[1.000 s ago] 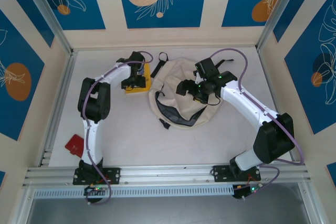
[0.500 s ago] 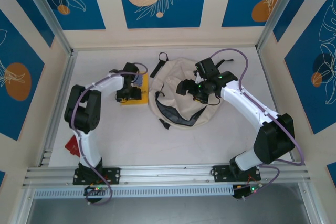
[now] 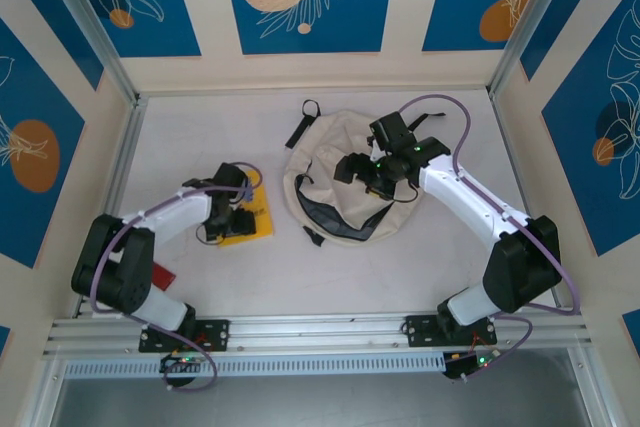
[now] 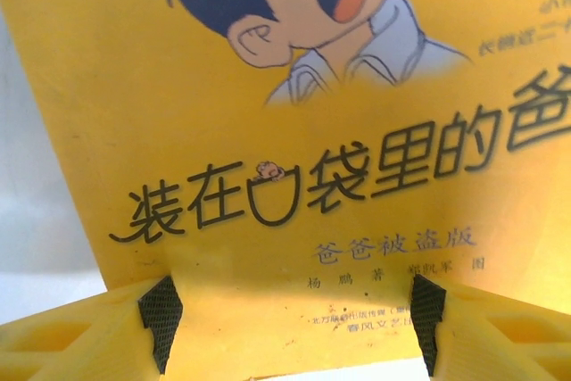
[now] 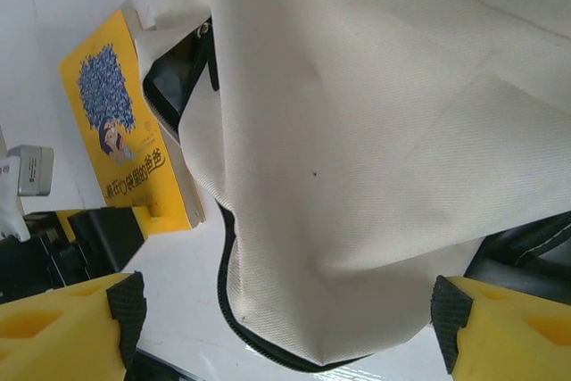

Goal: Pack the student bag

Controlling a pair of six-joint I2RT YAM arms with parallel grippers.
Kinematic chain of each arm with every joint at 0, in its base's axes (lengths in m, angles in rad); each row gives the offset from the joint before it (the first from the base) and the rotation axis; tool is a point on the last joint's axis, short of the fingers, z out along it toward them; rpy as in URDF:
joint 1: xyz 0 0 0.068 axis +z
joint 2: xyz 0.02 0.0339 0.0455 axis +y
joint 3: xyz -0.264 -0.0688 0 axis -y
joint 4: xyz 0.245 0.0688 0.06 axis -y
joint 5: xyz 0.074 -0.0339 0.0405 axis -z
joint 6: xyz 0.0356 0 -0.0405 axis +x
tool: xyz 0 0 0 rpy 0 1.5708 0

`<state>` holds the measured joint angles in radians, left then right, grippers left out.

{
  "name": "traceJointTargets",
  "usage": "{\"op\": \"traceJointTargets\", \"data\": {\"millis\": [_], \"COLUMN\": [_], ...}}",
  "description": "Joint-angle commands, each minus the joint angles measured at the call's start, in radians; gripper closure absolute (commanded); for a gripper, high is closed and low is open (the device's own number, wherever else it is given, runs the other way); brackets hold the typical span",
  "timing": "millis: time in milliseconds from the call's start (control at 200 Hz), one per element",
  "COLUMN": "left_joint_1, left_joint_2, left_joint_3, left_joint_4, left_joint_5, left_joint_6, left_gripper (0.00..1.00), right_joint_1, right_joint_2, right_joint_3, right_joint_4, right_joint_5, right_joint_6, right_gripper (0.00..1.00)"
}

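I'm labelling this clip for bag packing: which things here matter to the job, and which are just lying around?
Job: student bag, yellow book at the left hand, right hand over the bag.
Lying about: flat red item by the left arm's base.

I see a yellow book (image 3: 252, 219) with a cartoon boy on its cover, left of middle; a red thing (image 3: 163, 276) lies near the table's (image 3: 400, 257) left edge.
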<state>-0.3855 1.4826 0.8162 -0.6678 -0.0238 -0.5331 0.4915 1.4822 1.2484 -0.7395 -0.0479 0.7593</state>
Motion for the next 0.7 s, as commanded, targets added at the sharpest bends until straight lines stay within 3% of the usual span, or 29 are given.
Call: {"op": "traceJointTargets", "data": {"millis": [0, 150, 370, 480, 695], "left_joint_1": [-0.014, -0.004, 0.087, 0.157, 0.266], "left_joint_2": [-0.054, -0.133, -0.148, -0.164, -0.182], "left_joint_3": [-0.039, 0.049, 0.13, 0.096, 0.016], "left_joint_4": [-0.127, -0.158, -0.178, -0.143, -0.105], "left_joint_5": [0.077, 0.063, -0.001, 0.05, 0.143], "left_joint_6": [-0.037, -0.027, -0.041, -0.049, -0.027], "left_gripper": [0.28, 0.23, 0.18, 0.18, 0.17], "right_joint_1": [0.036, 0.119, 0.298, 0.364, 0.409], "right_joint_2": [0.017, 0.058, 0.21, 0.329, 0.56], "right_joint_3": [0.035, 0.101, 0.237, 0.346, 0.556], "right_joint_4": [-0.001, -0.025, -0.045, -0.078, -0.148], "right_joint_5": [0.004, 0.055, 0.108, 0.109, 0.118], "right_joint_6": [0.012, 0.008, 0.004, -0.024, -0.11], "right_gripper": [0.16, 0.18, 0.27, 0.42, 0.48]}}
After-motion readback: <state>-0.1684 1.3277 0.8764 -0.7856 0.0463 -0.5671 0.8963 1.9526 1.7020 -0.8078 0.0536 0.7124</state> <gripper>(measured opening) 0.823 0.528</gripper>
